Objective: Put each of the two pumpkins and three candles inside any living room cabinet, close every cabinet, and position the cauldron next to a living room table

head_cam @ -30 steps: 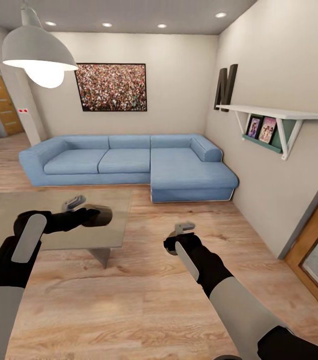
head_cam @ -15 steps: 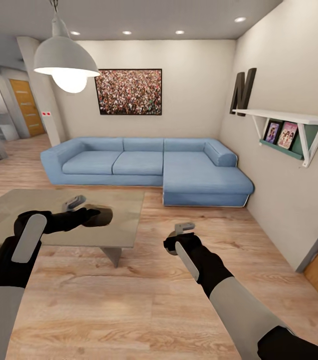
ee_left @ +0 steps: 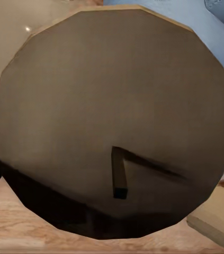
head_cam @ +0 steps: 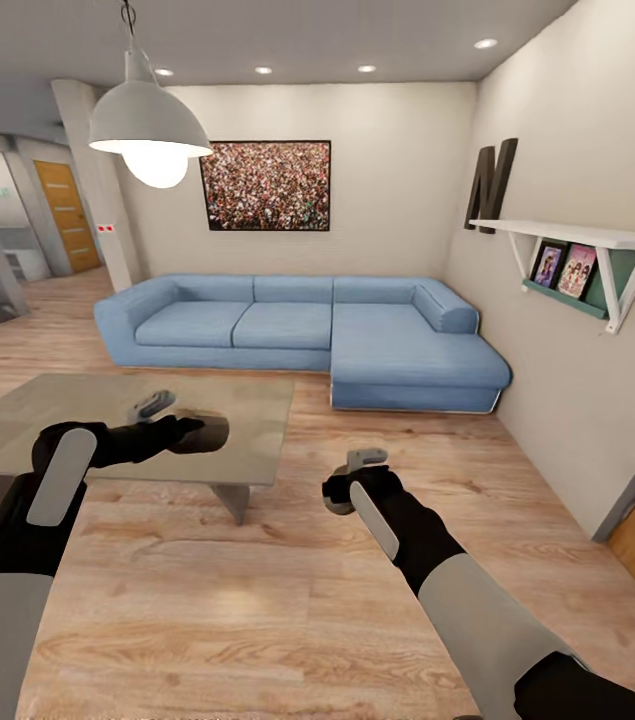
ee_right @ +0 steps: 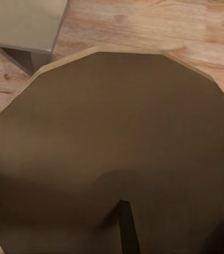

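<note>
Brown candle (head_cam: pixel 200 431) at the left gripper (head_cam: pixel 172 422), over the glass table (head_cam: pixel 257 400); jaw states unclear.

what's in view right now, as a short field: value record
room: living room with pale wood floor
seating: blue L-shaped fabric sofa against the back wall
table: low glass-topped coffee table in front of the sofa
wall: crowd picture in a dark frame, white shelf
lighting: white pendant lamp, lit
left end effector: over the table, state unclear
right end effector: over the floor, state unclear
</note>
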